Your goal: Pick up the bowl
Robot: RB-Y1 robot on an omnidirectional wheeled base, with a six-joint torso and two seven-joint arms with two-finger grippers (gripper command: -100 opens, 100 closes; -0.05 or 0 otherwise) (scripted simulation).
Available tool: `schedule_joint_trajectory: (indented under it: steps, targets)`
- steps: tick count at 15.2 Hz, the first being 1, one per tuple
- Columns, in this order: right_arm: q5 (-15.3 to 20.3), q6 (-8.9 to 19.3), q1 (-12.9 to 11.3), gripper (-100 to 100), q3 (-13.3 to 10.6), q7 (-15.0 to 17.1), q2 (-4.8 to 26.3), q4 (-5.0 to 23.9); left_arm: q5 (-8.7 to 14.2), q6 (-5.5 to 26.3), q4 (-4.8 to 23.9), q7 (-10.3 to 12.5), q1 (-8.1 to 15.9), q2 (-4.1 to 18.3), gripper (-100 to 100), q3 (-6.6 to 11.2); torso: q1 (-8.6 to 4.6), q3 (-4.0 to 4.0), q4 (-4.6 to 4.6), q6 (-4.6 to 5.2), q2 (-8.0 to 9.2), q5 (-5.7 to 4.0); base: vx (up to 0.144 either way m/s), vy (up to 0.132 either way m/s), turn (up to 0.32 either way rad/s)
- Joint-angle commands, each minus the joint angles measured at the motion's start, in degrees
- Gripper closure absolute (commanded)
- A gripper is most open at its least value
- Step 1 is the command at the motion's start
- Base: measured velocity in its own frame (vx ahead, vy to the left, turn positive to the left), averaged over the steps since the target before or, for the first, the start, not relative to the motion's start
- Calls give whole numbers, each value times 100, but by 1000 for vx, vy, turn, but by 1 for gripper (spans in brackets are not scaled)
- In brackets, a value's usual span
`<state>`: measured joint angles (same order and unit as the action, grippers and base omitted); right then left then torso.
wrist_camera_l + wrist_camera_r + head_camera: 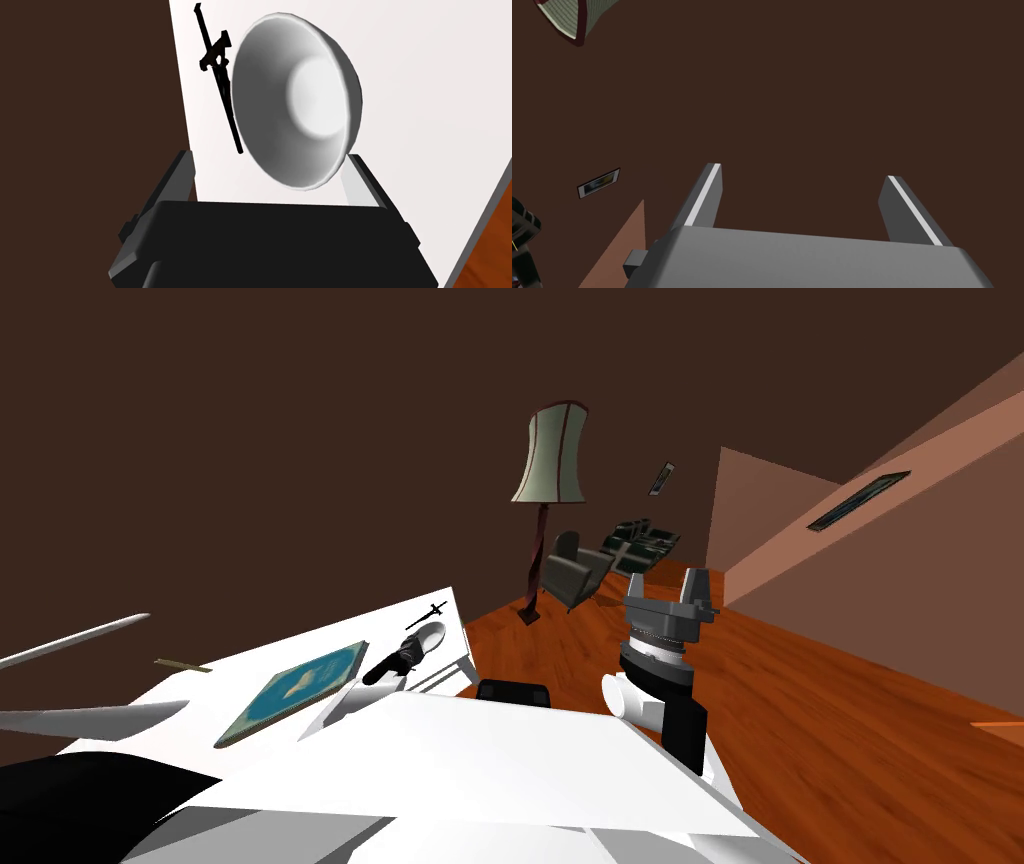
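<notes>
Since the bowl (300,100) is sitting upright on the surface (425,75), you are holding the left end effector (270,162) spread, just short of its rim.

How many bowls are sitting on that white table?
1. The white bowl sits near the table's edge, beside a black cross-shaped object, just ahead of the left gripper's open fingers. Part of the table is hidden.

One white bowl (295,100); one black cross-shaped object (215,55); one blue-covered book (295,688); one floor lamp (548,488); one white table (425,75).
</notes>
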<state>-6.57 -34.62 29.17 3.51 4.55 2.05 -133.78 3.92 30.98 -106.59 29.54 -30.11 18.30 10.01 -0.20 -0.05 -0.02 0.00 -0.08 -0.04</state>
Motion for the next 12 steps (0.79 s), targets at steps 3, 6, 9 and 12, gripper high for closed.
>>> schedule_joint_trajectory:
  steps: [3,6,9,12]
  targets:
    - [0,0,0,0,0,0,0,0,19,506,218,350,-15,18,-100,70,0,-3,-1,0,-5,-1,58,-37,-129]
    - [0,0,0,0,0,0,0,0,33,833,304,483,-17,32,-100,100,5,-3,-1,1,-5,1,52,-26,-117]
    - [0,0,0,0,0,0,0,0,59,1221,461,726,-20,56,-100,155,10,-1,-1,-1,-2,1,51,-12,-106]
    - [0,0,0,0,0,0,0,0,71,1421,531,834,-21,65,-100,180,13,-2,0,0,-3,2,50,-5,-93]
